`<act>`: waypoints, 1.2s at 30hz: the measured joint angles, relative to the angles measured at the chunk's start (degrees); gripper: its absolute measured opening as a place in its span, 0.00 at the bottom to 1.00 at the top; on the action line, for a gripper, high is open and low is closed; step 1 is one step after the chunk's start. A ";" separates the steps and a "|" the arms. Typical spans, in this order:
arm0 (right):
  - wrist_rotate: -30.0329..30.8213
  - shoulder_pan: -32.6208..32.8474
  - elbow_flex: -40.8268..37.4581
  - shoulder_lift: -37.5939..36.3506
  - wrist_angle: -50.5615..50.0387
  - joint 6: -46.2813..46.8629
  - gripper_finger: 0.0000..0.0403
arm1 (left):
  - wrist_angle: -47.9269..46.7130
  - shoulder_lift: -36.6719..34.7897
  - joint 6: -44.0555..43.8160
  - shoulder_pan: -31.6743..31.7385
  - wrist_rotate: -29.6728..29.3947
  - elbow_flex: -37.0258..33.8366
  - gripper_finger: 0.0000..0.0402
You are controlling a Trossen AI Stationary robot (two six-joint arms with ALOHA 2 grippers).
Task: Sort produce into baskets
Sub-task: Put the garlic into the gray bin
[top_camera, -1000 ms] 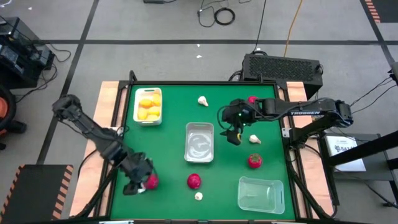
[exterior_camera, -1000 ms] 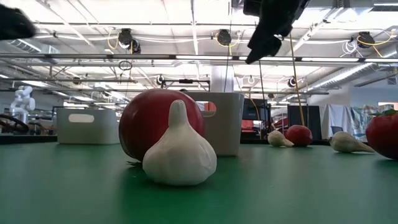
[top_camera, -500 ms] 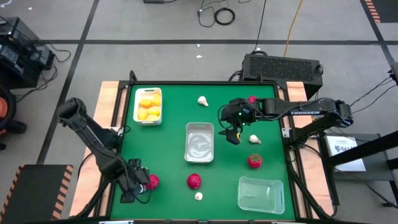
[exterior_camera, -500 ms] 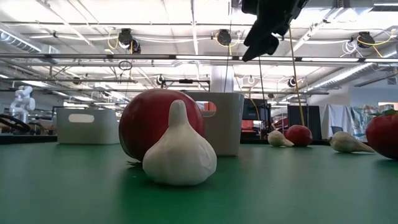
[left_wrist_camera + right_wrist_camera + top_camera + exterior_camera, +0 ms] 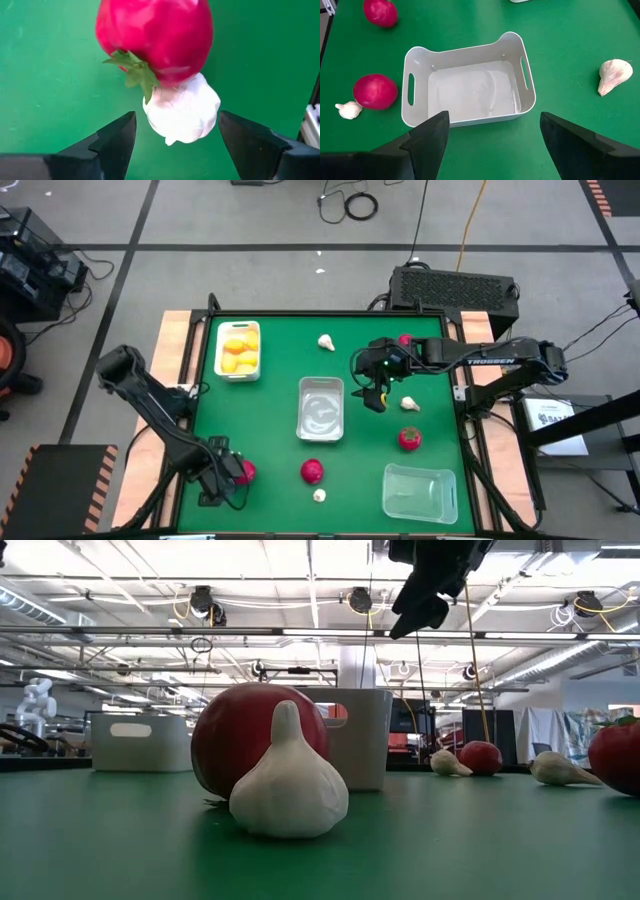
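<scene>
Produce is part sorted: lemons (image 5: 239,348) sit in the far-left tray (image 5: 238,373), the middle white tray (image 5: 321,434) and the near-right clear tray (image 5: 420,510) hold nothing.

Loose on the green table (image 5: 280,420):
- tomato (image 5: 244,471) near-left, with a garlic bulb (image 5: 182,112) touching it in the left wrist view
- tomato (image 5: 312,471) and garlic (image 5: 319,496) just beside each other, near centre
- tomato (image 5: 409,439) and garlic (image 5: 409,404) on the right
- garlic (image 5: 326,342) far centre, tomato (image 5: 404,339) far right, partly behind the right arm

Left gripper (image 5: 222,480) is low at the near-left corner, jaws spread, nothing pinched. Wrist view shows the tomato and bulb just ahead of its fingertips (image 5: 117,135), not yet between them. Looks like the approach step of a pick.

Right gripper (image 5: 374,395) hangs above the table just right of the middle tray, jaws spread and empty, wrist camera looking down into that tray. Looks like it is waiting.

Next move, as a judgement: the left needs to advance and drop so the jaws straddle one item only. The two touch, so closing on both or knocking one away is the risk. Bulb sits nearer the fingers and is the likelier target. Then carry it to an empty tray; which tray takes which kind cannot be told yet.
</scene>
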 joint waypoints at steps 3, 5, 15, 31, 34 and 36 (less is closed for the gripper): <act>0.00 0.00 0.00 0.00 0.00 0.02 0.75 | -0.01 1.18 0.75 0.00 0.84 0.00 0.72; -0.02 0.00 0.00 0.00 0.00 0.02 0.75 | 0.11 2.16 0.78 0.00 0.89 0.00 0.72; 0.00 0.00 0.00 0.00 0.00 -0.39 0.75 | 3.29 5.28 0.83 0.00 1.19 -0.39 0.72; 0.02 0.00 0.00 0.00 0.02 -1.38 0.75 | -4.74 -2.02 0.24 0.37 -1.25 -0.59 0.56; 0.00 0.00 0.00 0.00 0.11 -1.51 0.75 | -11.58 -6.26 0.20 1.46 -1.73 -0.59 0.56; 0.00 0.00 0.00 0.00 0.13 -1.53 0.75 | -16.02 -9.23 0.20 2.98 -3.17 -0.30 0.56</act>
